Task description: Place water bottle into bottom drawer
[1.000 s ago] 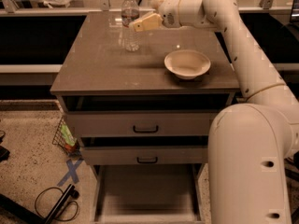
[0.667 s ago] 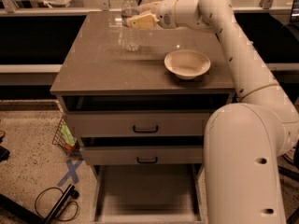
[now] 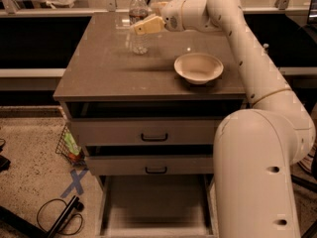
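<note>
The water bottle, clear ribbed plastic with a white cap, stands upright near the back of the cabinet's brown top, a little left of centre. My gripper reaches in from the right at the bottle's mid-height. It is open, with one tan finger in front of the bottle and the other behind it. The bottom drawer is pulled out at floor level, showing a bare grey floor.
A cream bowl sits on the top to the right of the bottle. Two drawers with black handles stand slightly ajar above the bottom one. My arm's large body fills the right. A cable and a wire basket lie on the floor at left.
My gripper has shifted a little to the left, closer around the bottle. The bottle, bowl and drawers have not moved.
</note>
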Robot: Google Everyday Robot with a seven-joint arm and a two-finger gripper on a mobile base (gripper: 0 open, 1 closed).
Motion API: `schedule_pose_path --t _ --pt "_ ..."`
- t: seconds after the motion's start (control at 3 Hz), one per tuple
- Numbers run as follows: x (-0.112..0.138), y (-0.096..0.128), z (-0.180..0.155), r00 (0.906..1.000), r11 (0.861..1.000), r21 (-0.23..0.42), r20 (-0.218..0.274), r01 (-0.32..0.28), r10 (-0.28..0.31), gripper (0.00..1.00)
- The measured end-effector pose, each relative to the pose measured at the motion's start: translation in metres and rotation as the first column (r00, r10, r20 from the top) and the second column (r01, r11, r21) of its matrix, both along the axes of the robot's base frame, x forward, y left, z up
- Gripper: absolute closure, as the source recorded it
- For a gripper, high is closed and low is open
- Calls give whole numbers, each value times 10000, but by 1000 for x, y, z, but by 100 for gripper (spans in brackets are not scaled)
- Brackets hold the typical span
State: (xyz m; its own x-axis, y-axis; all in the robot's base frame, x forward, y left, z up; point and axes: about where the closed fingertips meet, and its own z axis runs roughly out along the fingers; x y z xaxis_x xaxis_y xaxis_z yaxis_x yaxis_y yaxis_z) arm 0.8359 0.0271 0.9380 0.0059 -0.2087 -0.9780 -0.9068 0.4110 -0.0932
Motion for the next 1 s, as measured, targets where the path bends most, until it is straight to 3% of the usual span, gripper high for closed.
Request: schedule_pose_path --t 0.33,1.0 --pt "0 4 -2 10000 10000 2 -25 -54 54 0" --pt "3 12 -1 9998 9993 368 173 7 -14 0"
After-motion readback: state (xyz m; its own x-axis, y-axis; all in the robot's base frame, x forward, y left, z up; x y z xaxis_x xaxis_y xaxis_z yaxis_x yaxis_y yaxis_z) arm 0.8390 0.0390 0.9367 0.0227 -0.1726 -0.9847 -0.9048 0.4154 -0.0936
